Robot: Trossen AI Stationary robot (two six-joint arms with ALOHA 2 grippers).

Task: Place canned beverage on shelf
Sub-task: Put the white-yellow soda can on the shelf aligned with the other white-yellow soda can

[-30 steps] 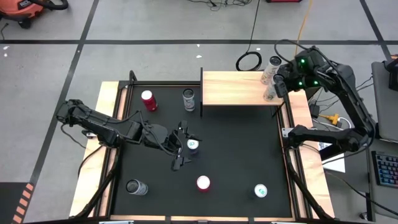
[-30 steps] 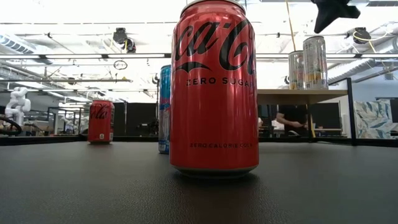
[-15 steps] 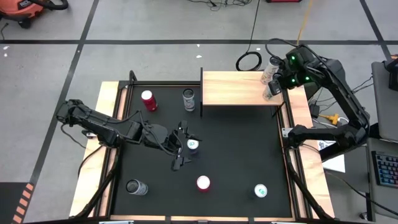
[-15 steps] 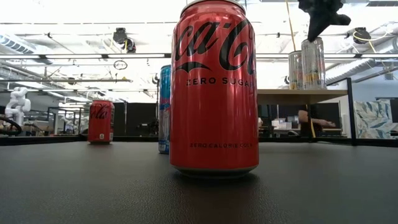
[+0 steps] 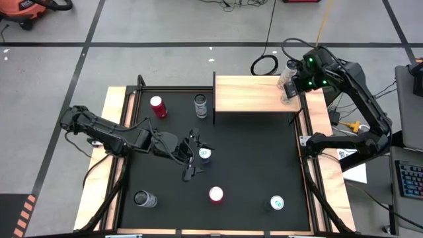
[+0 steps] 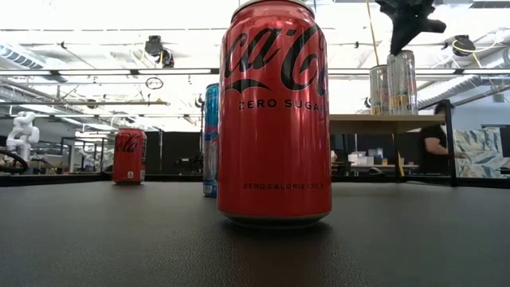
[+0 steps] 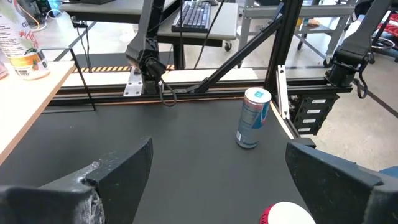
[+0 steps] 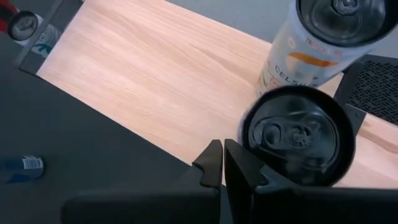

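Two cans (image 5: 288, 78) stood on the shelf's (image 5: 251, 94) far right corner; your right claw (image 8: 222, 163) hovered above, fingers together. Your left claw (image 5: 193, 155), spread wide, flanked a surface can (image 5: 205, 153); five remained.

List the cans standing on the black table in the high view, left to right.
Silver can → red can → grey can, white-topped can between the open left gripper's fingers → white-topped red can → blue-and-white can.

A black cable coil (image 5: 264, 65) lies on the floor; a keyboard (image 7: 195, 16) sits beyond the table.
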